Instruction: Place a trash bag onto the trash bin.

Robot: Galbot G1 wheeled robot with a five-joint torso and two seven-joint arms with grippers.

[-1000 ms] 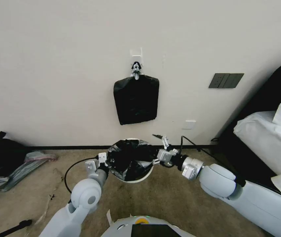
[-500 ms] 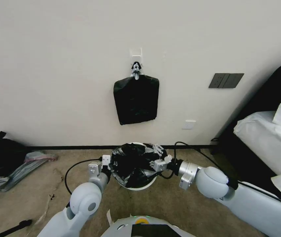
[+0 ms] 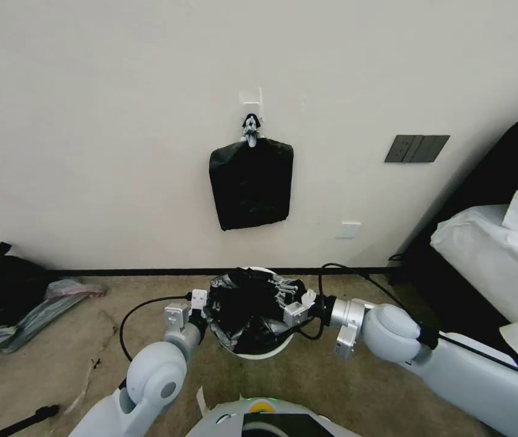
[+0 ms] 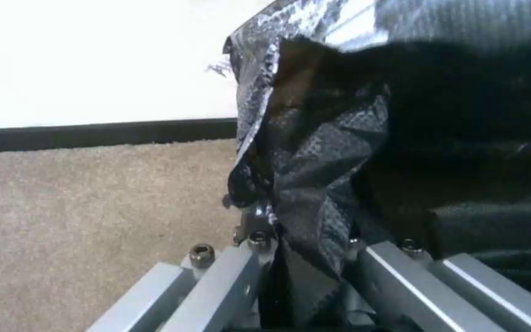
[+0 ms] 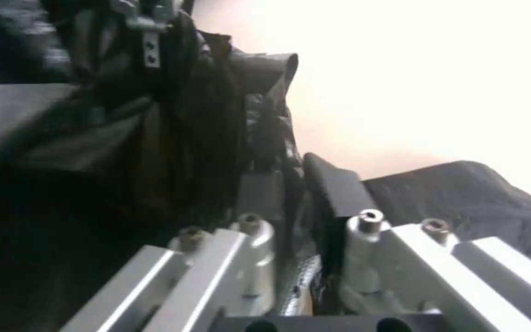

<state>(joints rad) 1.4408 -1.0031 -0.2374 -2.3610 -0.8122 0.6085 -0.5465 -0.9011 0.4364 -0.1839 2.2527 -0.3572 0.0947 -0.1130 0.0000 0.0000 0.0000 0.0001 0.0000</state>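
Note:
The trash bin (image 3: 260, 353) stands on the carpet by the wall, a white rim showing at its near side. The wrinkly black trash bag (image 3: 244, 309) sits bunched in and over its mouth. My left gripper (image 3: 202, 307) is at the bin's left edge, shut on a fold of the trash bag (image 4: 333, 157); the film runs between the left gripper's (image 4: 302, 246) fingers. My right gripper (image 3: 284, 294) reaches over the right rim, and in its wrist view the right gripper (image 5: 293, 193) pinches the trash bag's (image 5: 155, 115) edge.
A flat black bundle (image 3: 250, 182) hangs from a wall hook above the bin. A bed (image 3: 489, 255) stands at the right, and dark bags and cloth (image 3: 4, 300) lie at the left. A black cable (image 3: 130, 311) loops on the carpet by my left arm.
My right gripper moved from beside the bin's right rim in over the bag, and its spread fingers closed on the film. The left gripper edged slightly right, still holding the bag.

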